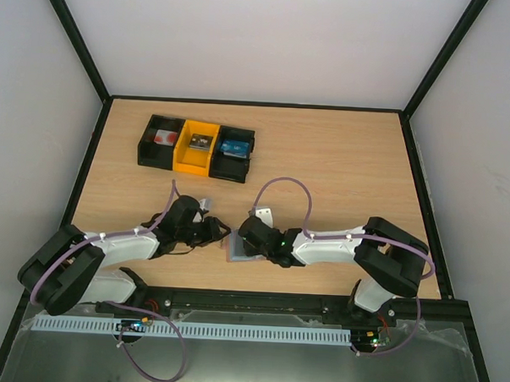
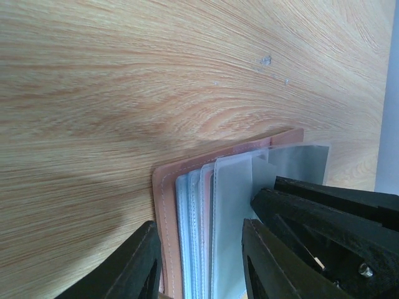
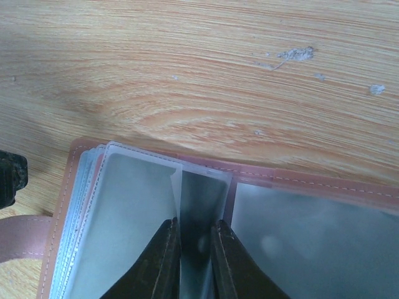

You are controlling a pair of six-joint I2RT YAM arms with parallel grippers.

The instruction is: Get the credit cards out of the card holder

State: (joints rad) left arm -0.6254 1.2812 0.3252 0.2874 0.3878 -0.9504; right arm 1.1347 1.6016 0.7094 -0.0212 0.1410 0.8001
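The pale wood tabletop [image 1: 341, 161] fills every view. Nearest you, low centre of the top frame, both tools close in on the open card holder [image 1: 234, 253]. Your left tool [image 2: 199, 233] is spread, straddling its stacked sleeves at the edge. Your right tool [image 3: 194, 227] is nearer the credit cards. Its jaws stand narrow over a grey strip [image 3: 202, 193] in the middle pocket, and you cannot tell if they pinch it. The strip's long axis runs up the right wrist frame, in line with the fingers, so a straight draw-back looks right. Farther, upper left, stand the bins [image 1: 191, 165].
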